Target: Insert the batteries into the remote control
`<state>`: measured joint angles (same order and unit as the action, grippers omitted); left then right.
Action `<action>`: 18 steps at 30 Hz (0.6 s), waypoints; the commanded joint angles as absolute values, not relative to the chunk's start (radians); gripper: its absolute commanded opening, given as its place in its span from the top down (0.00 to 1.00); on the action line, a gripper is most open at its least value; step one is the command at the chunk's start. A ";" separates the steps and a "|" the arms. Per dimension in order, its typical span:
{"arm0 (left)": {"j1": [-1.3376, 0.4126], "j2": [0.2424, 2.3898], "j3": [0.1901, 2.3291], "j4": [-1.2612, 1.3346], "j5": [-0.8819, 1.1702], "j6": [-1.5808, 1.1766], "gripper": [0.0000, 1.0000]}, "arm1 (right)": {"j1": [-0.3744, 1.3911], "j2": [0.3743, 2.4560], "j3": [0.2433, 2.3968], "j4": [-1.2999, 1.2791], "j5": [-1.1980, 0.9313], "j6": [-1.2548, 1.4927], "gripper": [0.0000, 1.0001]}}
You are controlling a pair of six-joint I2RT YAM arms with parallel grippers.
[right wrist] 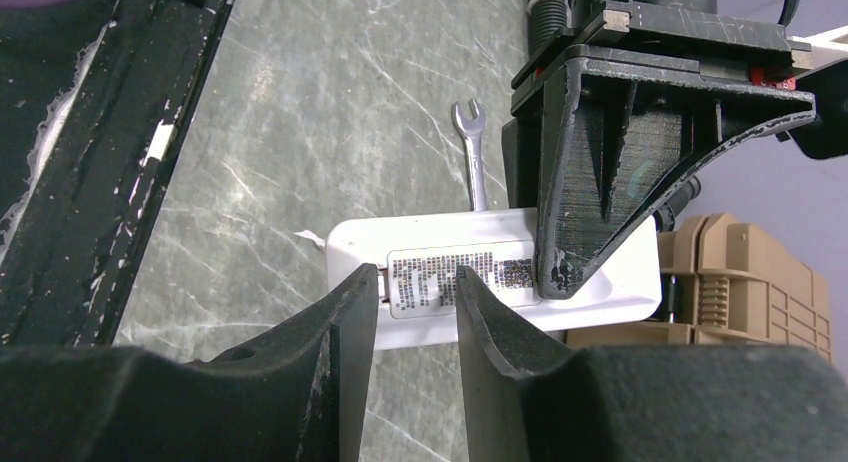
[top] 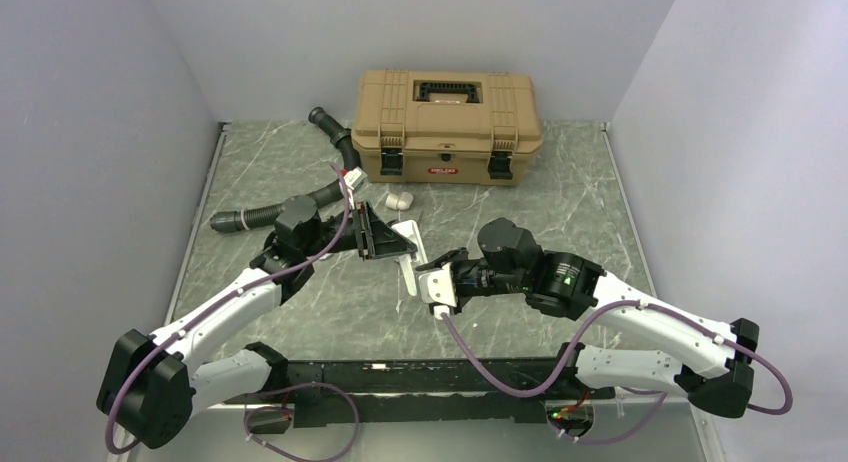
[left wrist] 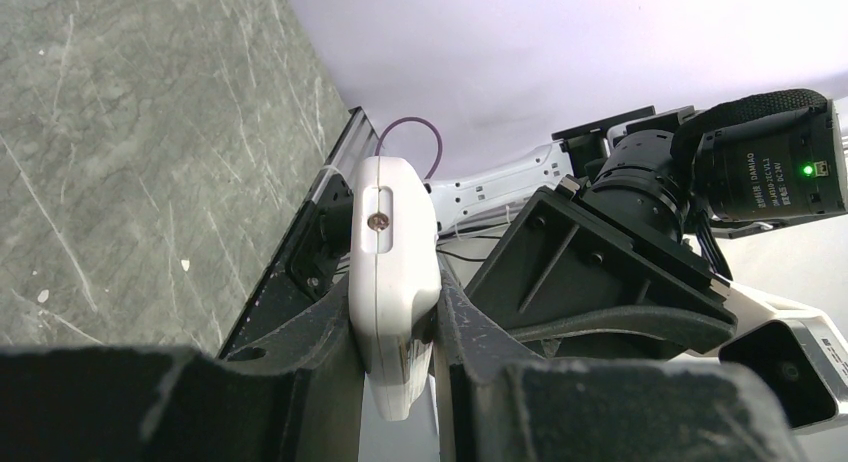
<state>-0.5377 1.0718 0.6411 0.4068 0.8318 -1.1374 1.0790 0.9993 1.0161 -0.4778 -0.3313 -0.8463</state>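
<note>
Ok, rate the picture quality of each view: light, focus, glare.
Top view: even soft light, sharp, only faint shadows on the table. Left wrist: remote crisp, wall behind evenly bright, no glare. Right wrist: wrench sharp, remote's label print unreadable, fingers dark and underlit.

The remote control (right wrist: pixel 430 244) sits between the left gripper (left wrist: pixel 397 332) and right gripper (right wrist: pixel 415 282); the toolbox (top: pixel 446 126) stands behind, hose (top: pixel 255 217) left of it.

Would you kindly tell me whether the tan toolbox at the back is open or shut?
Shut: the toolbox has its lid flat on the body, with both black front latches down across the seam.
</note>
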 commanded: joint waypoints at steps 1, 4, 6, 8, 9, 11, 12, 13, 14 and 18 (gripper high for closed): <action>-0.557 1.060 0.644 0.479 0.924 -1.185 1.00 | 1.068 0.987 1.044 -0.431 -0.233 -0.887 0.63; -0.561 1.063 0.646 0.477 0.922 -1.180 1.00 | 1.068 0.980 1.046 -0.430 -0.227 -0.884 0.63; -0.562 1.065 0.647 0.476 0.922 -1.179 1.00 | 1.069 0.975 1.045 -0.427 -0.229 -0.881 0.63; -0.564 1.071 0.646 0.476 0.922 -1.178 1.00 | 1.069 0.969 1.044 -0.420 -0.229 -0.877 0.63; -0.565 1.072 0.646 0.477 0.921 -1.177 1.00 | 1.069 0.966 1.044 -0.416 -0.230 -0.876 0.63; -0.569 1.072 0.647 0.473 0.917 -1.174 1.00 | 1.069 0.965 1.044 -0.409 -0.230 -0.875 0.63; -0.570 1.071 0.648 0.468 0.915 -1.169 1.00 | 1.069 0.963 1.044 -0.406 -0.231 -0.874 0.63; -0.571 1.070 0.652 0.459 0.913 -1.164 1.00 | 1.069 0.964 1.045 -0.404 -0.232 -0.874 0.63; -0.573 1.069 0.654 0.452 0.913 -1.160 1.00 | 1.069 0.964 1.044 -0.401 -0.233 -0.873 0.63; -0.576 1.068 0.659 0.429 0.907 -1.148 1.00 | 1.068 0.965 1.043 -0.392 -0.242 -0.871 0.63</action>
<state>-0.5442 1.0775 0.6407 0.4282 0.8284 -1.1458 1.0809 0.9806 1.0161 -0.4782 -0.3145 -0.8455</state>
